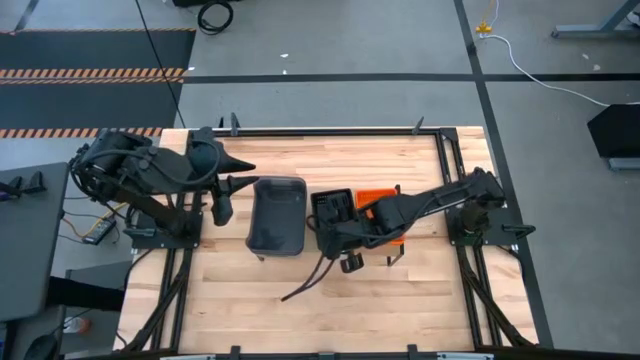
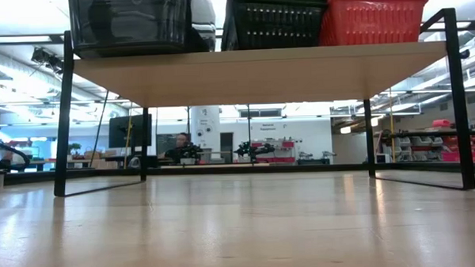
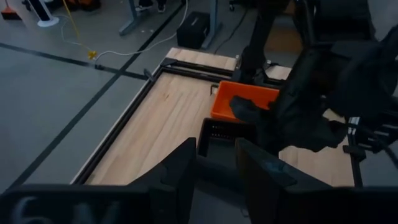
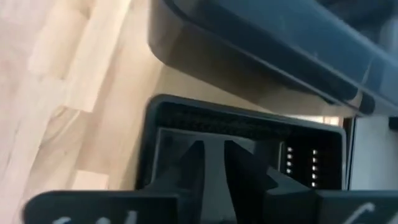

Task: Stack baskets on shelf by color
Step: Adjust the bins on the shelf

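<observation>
Three stacks stand side by side on the shelf [image 2: 259,73]: grey baskets [image 1: 277,215], black perforated baskets [image 1: 333,212] and orange baskets [image 1: 378,200]. In the low view they show as grey baskets [image 2: 131,25], black baskets [image 2: 273,20] and orange baskets [image 2: 376,16], resting by their bottoms on the board. My right gripper [image 4: 214,155] reaches from the right into the top black basket [image 4: 249,127], its fingers a narrow gap apart. My left gripper [image 1: 225,207] hangs open, left of the grey stack, holding nothing. My right gripper has both fingers [image 4: 242,163] inside the top black basket, coming slanting down from the near right side. Nothing shows between the fingers. I cannot tell whether they touch the basket's floor or wall.
Black metal rails [image 1: 445,160] frame the wooden table [image 1: 300,310]. A dark cable [image 1: 305,283] trails across the boards below the right arm. The shelf's thin black legs [image 2: 63,116] stand on the table, with open room beneath the board and bare wood toward the near edge.
</observation>
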Controlling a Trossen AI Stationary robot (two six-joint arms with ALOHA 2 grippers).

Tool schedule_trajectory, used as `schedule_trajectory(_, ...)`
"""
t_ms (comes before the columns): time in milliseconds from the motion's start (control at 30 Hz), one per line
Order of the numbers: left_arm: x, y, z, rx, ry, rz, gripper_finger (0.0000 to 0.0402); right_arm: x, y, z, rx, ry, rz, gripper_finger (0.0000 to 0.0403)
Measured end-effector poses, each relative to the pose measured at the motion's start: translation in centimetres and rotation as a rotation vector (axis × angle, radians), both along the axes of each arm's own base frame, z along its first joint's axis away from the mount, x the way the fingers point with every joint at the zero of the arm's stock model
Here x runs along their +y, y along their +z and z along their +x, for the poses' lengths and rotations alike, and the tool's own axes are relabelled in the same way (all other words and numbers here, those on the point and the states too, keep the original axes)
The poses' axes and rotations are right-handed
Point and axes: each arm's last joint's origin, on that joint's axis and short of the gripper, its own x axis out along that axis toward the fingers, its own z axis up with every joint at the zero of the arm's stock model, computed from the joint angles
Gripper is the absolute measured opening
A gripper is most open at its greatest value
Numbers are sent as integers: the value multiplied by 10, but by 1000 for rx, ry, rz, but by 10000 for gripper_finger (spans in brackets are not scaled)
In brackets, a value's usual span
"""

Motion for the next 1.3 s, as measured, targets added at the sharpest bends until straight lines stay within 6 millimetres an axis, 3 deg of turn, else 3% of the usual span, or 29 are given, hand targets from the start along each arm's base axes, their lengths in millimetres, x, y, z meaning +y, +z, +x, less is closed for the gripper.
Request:
schedule_trajectory(233,0,-2,-1,30,-8,25,117,-2,-2,3,24,-7,41,7)
schedule_trajectory(733,1,-3,-2,41,-8,28,117,-22,-16,22,53,-27,142,8)
schedule_trajectory(1300,1,-4,-2,46,2,14,117,-18,-14,32,-20,17,245,7)
